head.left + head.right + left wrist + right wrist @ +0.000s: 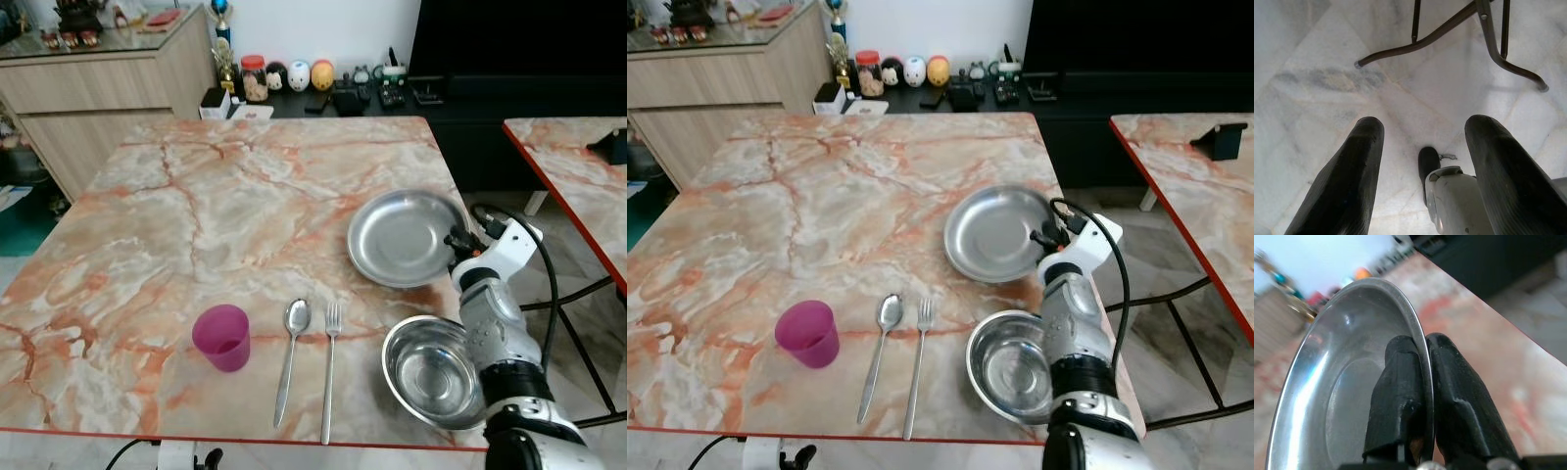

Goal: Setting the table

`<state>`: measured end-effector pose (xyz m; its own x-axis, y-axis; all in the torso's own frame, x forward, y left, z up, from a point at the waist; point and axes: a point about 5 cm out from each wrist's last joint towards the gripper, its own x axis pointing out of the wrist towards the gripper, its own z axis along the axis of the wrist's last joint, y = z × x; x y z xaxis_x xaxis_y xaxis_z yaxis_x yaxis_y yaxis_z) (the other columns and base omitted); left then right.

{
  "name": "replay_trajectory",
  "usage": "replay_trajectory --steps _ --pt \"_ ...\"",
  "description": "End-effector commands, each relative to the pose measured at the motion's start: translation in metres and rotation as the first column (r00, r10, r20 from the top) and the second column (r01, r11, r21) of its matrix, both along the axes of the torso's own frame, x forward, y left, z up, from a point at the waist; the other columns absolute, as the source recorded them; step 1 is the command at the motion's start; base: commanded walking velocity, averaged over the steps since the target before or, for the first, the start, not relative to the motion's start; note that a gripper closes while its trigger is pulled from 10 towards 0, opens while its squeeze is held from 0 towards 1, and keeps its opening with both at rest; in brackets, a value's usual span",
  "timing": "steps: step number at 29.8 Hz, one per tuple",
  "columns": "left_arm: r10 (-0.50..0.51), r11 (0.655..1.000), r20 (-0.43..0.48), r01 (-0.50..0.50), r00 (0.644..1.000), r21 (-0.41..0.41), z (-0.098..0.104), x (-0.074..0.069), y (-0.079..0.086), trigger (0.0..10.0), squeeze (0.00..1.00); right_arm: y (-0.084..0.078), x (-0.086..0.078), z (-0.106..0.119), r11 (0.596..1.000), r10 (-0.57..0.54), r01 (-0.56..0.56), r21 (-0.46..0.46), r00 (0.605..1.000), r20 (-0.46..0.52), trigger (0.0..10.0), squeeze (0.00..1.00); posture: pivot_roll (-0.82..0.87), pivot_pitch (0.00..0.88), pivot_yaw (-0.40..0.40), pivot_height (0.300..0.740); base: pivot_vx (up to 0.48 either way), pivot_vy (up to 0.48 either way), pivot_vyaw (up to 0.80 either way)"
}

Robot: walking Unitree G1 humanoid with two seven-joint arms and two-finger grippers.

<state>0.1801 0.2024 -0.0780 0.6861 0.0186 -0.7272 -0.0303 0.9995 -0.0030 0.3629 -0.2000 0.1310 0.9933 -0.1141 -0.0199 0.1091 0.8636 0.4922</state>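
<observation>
Plate [1342,382] rim inside right gripper [1425,382]

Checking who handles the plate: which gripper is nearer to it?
Right. The right gripper is clamped on the steel plate's rim; the left gripper hangs open below the table, pointing at the floor.

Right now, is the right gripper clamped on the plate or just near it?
Clamped. The right gripper has its two fingers pinching the rim of the plate, one on each side, above the table.
</observation>
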Motion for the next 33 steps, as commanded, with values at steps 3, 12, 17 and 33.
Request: replay_trajectory --steps 3,12,17,33 --pt "0.113 0.994 -0.009 -0.113 0.994 -0.009 -0.001 -0.006 0.014 10.0 0.00 -0.003 -0.001 0.026 0.999 -0.015 0.007 0.047 0.983 0.185 10.0 0.00 -0.05 0.000 0.030 0.740 0.000 0.000 0.00" --pt "0.168 0.986 -0.027 -0.169 0.985 -0.010 -0.003 -0.018 0.027 10.0 0.00 -0.003 -0.012 0.034 0.979 -0.039 -0.021 0.201 0.956 0.290 10.0 0.00 -0.05 0.000 0.032 0.740 0.000 0.000 0.00" --pt "0.211 0.977 -0.025 -0.211 0.977 -0.019 -0.004 -0.022 0.028 10.0 0.00 -0.001 -0.013 0.033 0.980 -0.029 -0.030 0.198 0.957 0.287 10.0 0.00 -0.04 0.000 0.021 0.740 0.000 0.000 0.00" --pt "0.193 0.981 0.000 -0.193 0.981 -0.035 -0.004 -0.017 0.018 10.0 0.00 -0.004 -0.009 0.045 0.983 -0.022 -0.035 0.179 0.950 0.311 10.0 0.00 -0.04 0.000 0.012 0.740 0.000 -0.186 0.00"
